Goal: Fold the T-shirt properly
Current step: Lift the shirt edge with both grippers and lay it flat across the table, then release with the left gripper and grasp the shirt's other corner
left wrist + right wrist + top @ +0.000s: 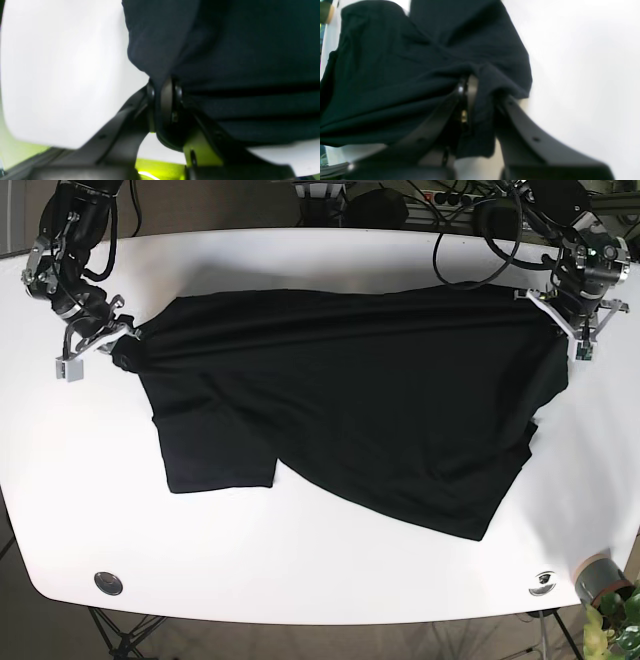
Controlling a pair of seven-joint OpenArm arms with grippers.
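Our right end effector (pixel 470 92) is pinched together on a bunch of the black T-shirt (pixel 350 410), the cloth wrapped over and between its tips in the right wrist view, and our left end effector (pixel 165 97) is likewise clamped on a fold of the same dark fabric, which rises out of the grip and fills the upper right of the left wrist view. In the base view the right end effector (pixel 118 340) sits at the far left corner of the garment and the left end effector (pixel 568 315) at the far right corner, so we hold the shirt by its two far corners with the far edge drawn nearly taut between them. The T-shirt lies spread across the middle of the white table (pixel 320 580), but not flat: a rectangular flap lies at the near left, while the right part slopes down to a point at the near right, and diagonal creases run from our right grip across the body. To do this step well, we judge that we should keep both grips firm and move the two arms together at a matched height and pace, holding an even tension along the far edge so the cloth neither sags nor twists. We should lift just enough for the fabric to slide, then lay it down gradually so the creases smooth out and the edges line up before either grip is released.
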